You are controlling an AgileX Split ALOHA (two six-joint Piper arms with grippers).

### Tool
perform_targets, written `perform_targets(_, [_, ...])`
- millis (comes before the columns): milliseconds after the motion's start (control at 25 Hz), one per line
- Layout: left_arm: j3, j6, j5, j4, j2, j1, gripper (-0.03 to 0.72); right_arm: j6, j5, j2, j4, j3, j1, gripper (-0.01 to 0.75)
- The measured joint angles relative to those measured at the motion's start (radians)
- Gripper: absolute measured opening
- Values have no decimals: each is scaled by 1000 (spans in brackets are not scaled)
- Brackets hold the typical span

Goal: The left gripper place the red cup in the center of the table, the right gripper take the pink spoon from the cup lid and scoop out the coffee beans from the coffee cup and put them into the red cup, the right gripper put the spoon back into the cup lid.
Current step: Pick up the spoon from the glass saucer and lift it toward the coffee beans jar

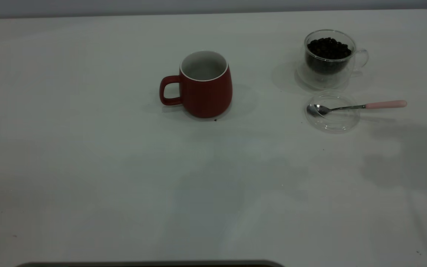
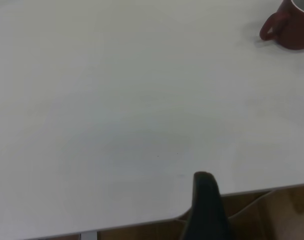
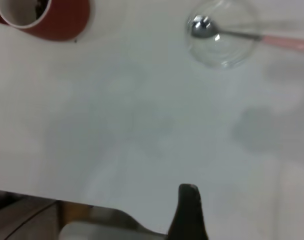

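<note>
The red cup (image 1: 206,85) is seen upright near the middle of the surface (image 1: 87,167), handle toward the left edge. Toward the far right corner the coffee cup (image 1: 330,57) is filled with coffee beans (image 1: 328,48); just in front of it, the pink spoon (image 1: 358,106) is laid with its bowl in the cup lid (image 1: 332,111).

The overhanging handle could be nudged, so that spoon and light lid are tipped or slid.

The left pincer (image 2: 206,205) and right pincer (image 3: 189,210) are held at the near edge, nothing touched; their opening cannot be told.

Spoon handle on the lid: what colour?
Pale pink, on the pink spoon; clearest in the exterior view.
</note>
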Motion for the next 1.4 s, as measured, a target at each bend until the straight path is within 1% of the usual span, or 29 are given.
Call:
perform_targets(120, [0,0,0,0,0,0,590,-76,-21,136,105,-19,-38,688])
perform_targets(280, [0,0,0,0,0,0,590,-232,-26,260,272,-20,-97,688])
perform_targets(400, [0,0,0,0,0,0,590,-306,-33,307,343,-20,-130,688])
perform_targets(520, [0,0,0,0,0,0,590,-332,-47,332,372,-19,-162,687])
perform_targets(760, [0,0,0,0,0,0,590,-418,-124,383,460,26,-211,683])
perform_targets(1160, [0,0,0,0,0,0,590,-693,-154,592,720,28,-287,680])
perform_targets(1400, [0,0,0,-1,0,0,590,-865,-165,654,862,27,-317,671])
